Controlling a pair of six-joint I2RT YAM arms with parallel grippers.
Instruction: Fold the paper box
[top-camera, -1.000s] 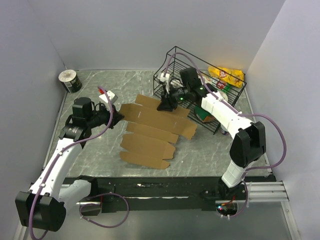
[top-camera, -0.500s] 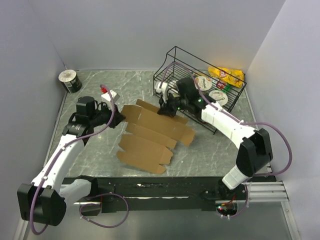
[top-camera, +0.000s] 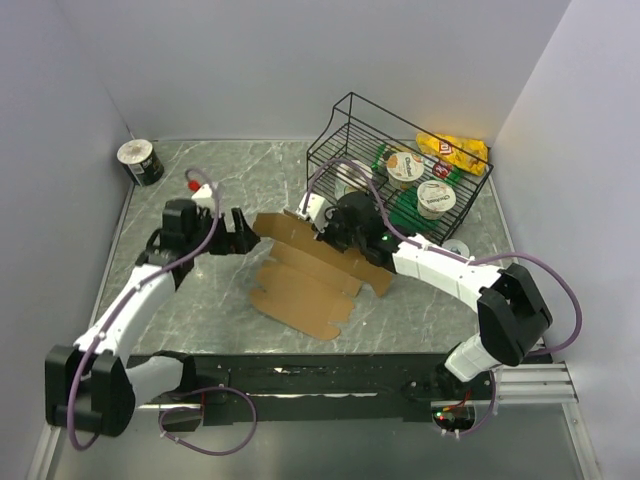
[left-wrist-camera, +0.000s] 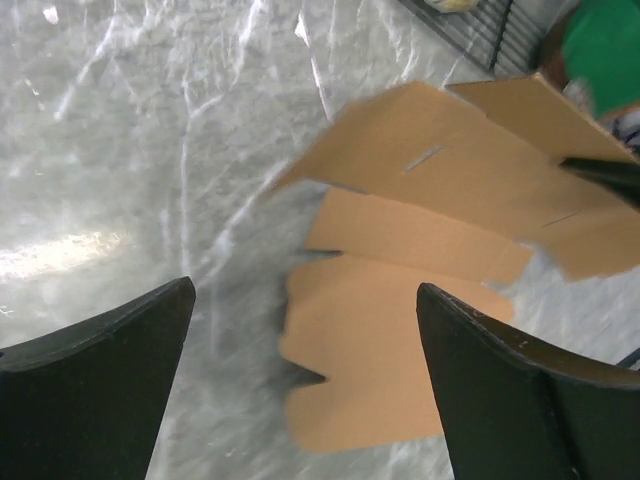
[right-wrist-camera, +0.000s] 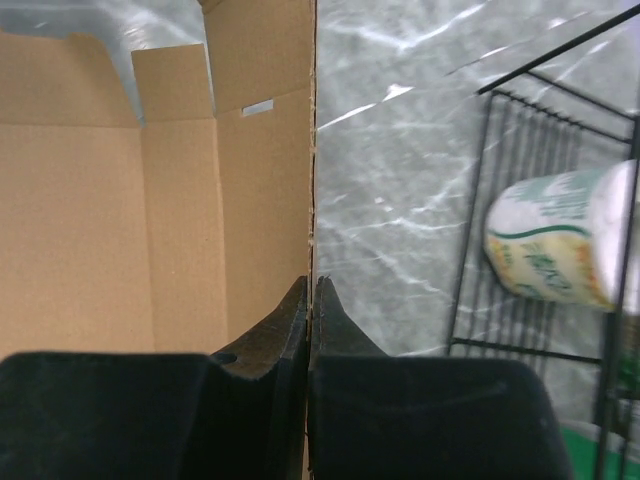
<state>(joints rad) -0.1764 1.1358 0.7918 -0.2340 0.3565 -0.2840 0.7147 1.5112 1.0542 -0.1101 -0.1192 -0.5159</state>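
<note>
The box (top-camera: 300, 290) lies as a flat sheet mid-bench, its far edge raised off the surface; the right gripper (right-wrist-camera: 312, 285) has its fingers pinched tight on that raised edge, close to the basket (top-camera: 352, 97) in the far right corner; the left gripper (top-camera: 250, 235) hangs by the sheet's far left corner, fingers wide apart, holding nothing; whether it touches the cardboard I cannot tell; cups (top-camera: 436, 197) sit in the basket; a tub (top-camera: 138, 160) stands in the far left corner
</note>
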